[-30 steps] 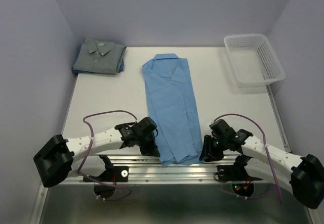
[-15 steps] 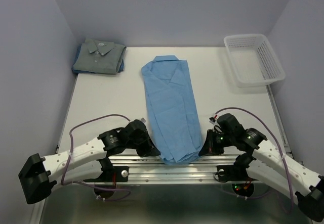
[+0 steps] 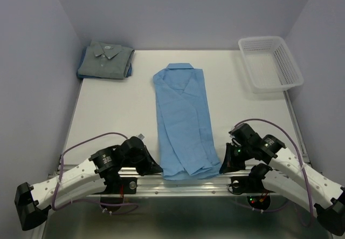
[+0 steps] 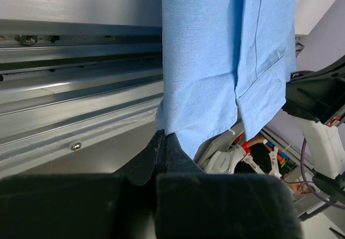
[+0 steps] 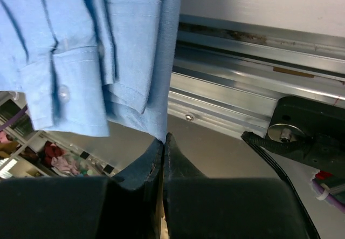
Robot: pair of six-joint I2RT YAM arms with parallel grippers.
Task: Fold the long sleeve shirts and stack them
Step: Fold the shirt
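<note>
At the far left corner of the desk (image 3: 108, 109) the grey shirt (image 3: 105, 61) lies folded, with something blue under it. The left hand (image 3: 155, 169) is at the near edge. Its fingers (image 4: 148, 163) are pressed together on the near left corner of the light blue shirt (image 3: 183, 115). That shirt lies long and narrow down the middle of the desk, with its collar at the far end. Its bottom edge hangs a little over the near edge. The right hand (image 3: 222, 167) is pinched tight on the near right corner. The white mesh basket (image 3: 269, 63) sits at the far right, well apart.

The step looks like folding the bottom up toward the collar. To do it well, I think both hands should lift together, at the same height, and go straight toward the collar. The cloth between them should be flat but not pulled hard. The bottom edge should land even with the shoulders. Then both hands let go together. If one hand goes faster, the fold may go crooked.

I see no brand or words to read. A tiny tag shows inside the grey shirt's collar, but it is too small to read.
</note>
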